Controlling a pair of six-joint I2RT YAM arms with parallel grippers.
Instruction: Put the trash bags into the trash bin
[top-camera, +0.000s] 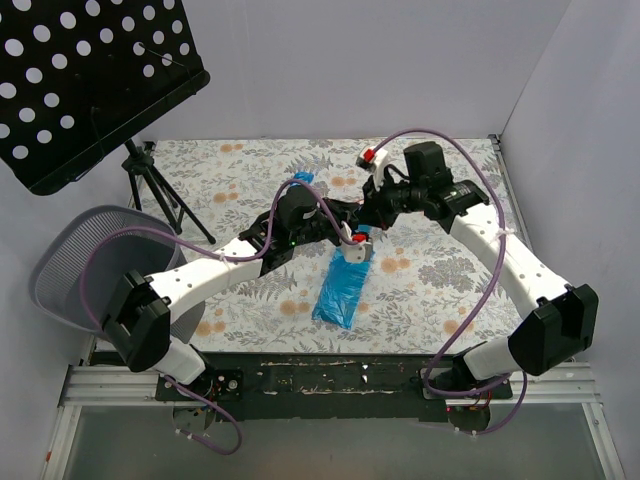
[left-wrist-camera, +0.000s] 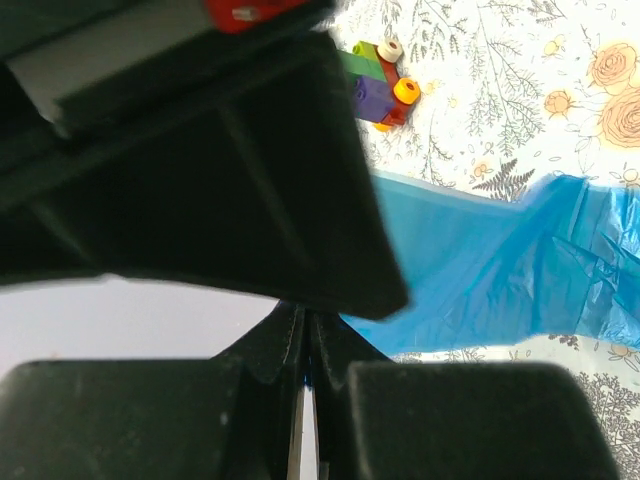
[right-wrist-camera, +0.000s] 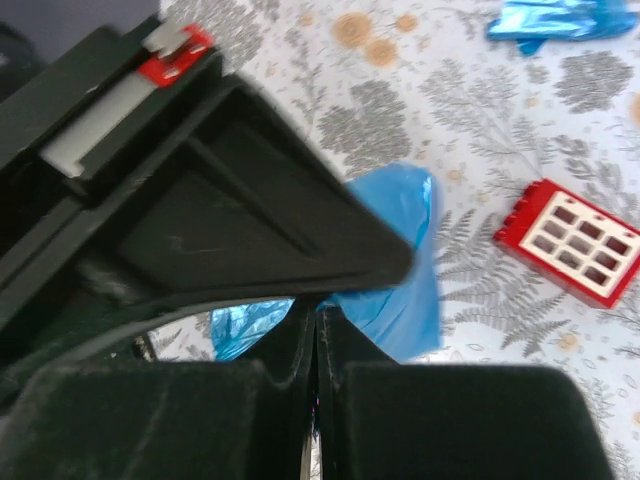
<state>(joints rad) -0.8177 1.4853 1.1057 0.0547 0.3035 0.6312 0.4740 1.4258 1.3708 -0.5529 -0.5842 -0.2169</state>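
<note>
The trash bag (top-camera: 340, 290), a long sheet of bright blue shiny film, stretches from mid-table toward the near edge. Its far end is raised where both grippers meet. My left gripper (top-camera: 345, 236) is shut, with a sliver of blue film pinched between its jaws (left-wrist-camera: 303, 320); the bag (left-wrist-camera: 480, 270) spreads out to the right beyond it. My right gripper (top-camera: 355, 219) is shut on the same end (right-wrist-camera: 316, 315), and the bag (right-wrist-camera: 400, 270) hangs behind its fingers. The trash bin (top-camera: 90, 265), grey wire mesh, stands off the table's left edge beside the left arm.
A smaller crumpled piece of blue film (top-camera: 302, 178) lies at the back, (right-wrist-camera: 560, 18). A red toy block (top-camera: 372, 155) (right-wrist-camera: 570, 240) sits behind the right wrist. A multicoloured brick car (left-wrist-camera: 380, 85) is on the floral cloth. A black perforated music stand (top-camera: 90, 80) rises at back left.
</note>
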